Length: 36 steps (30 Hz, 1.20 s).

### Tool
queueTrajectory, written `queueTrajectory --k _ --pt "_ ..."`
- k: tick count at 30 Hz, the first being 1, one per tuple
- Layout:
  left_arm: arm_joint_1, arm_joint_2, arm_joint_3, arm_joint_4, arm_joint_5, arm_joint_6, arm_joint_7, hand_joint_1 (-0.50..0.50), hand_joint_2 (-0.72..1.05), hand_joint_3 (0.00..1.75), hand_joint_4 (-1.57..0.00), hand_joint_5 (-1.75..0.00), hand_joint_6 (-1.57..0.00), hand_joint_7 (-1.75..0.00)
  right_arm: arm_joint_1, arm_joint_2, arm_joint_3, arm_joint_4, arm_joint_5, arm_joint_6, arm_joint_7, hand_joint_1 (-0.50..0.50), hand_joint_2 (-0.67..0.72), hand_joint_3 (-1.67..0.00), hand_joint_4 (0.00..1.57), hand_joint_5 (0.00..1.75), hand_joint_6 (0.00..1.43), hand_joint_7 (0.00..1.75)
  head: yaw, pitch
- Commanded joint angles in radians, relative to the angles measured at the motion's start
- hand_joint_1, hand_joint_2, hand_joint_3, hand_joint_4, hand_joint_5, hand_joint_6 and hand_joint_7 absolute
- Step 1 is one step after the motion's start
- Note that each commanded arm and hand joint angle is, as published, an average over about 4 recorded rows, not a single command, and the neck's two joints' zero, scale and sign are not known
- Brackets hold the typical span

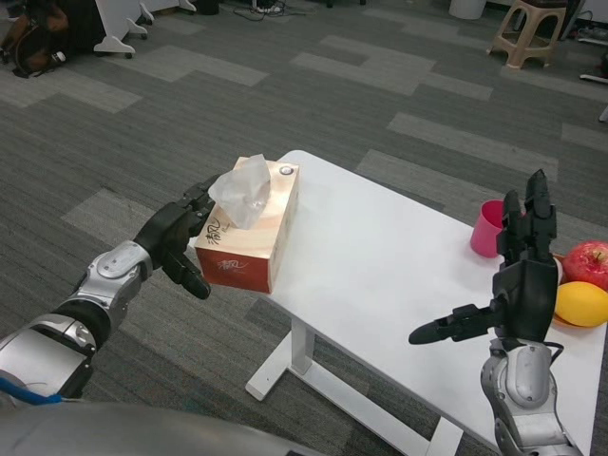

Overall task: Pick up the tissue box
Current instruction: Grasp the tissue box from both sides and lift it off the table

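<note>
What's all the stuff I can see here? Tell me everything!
tissue box: one, orange, white tissue sticking out, at the table's left corner
table: one, white
cup: one, pink, right side of the table, partly behind the right hand
apple: one, red, table's right edge
orange fruit: one, in front of the apple
stool: one, beige, on the floor far back
left hand: black, at the tissue box's left side
right hand: black, open, raised over the table

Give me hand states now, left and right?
Left hand: fingers against the tissue box, grip cannot be told.
Right hand: open, holding nothing.
</note>
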Motion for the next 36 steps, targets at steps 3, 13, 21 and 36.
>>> queueTrajectory --k 3,13,21,36 --pt "-0.047 -0.004 -0.044 -0.007 -0.006 -0.016 -0.002 0.5 -0.37 0.0 0.0 0.0 0.0 0.0 0.011 -0.013 0.002 -0.009 0.005 0.003 -0.004 -0.46 0.47 -0.06 0.01 0.0 0.0 0.0 -0.014 0.002" --pt "-0.081 -0.007 -0.128 -0.016 -0.03 -0.02 -0.002 0.5 -0.46 0.0 0.0 0.0 0.0 0.0 0.012 -0.019 0.002 -0.01 0.006 0.003 -0.003 -0.46 0.47 -0.02 0.0 0.0 0.0 0.0 -0.035 0.01" --pt "-0.113 -0.016 -0.197 -0.049 -0.045 -0.024 -0.002 0.5 -0.37 0.0 0.0 0.0 0.0 0.0 0.012 -0.021 0.003 -0.006 0.006 0.003 -0.004 -0.46 0.47 -0.04 0.01 0.0 0.0 0.0 -0.049 0.009" --pt "-0.178 -0.026 -0.317 -0.06 -0.078 -0.039 0.0 0.5 -0.39 0.0 0.0 0.0 0.0 0.0 0.016 -0.016 0.006 -0.008 0.006 0.003 -0.004 -0.46 0.47 -0.06 0.01 0.0 0.0 0.0 -0.084 0.013"
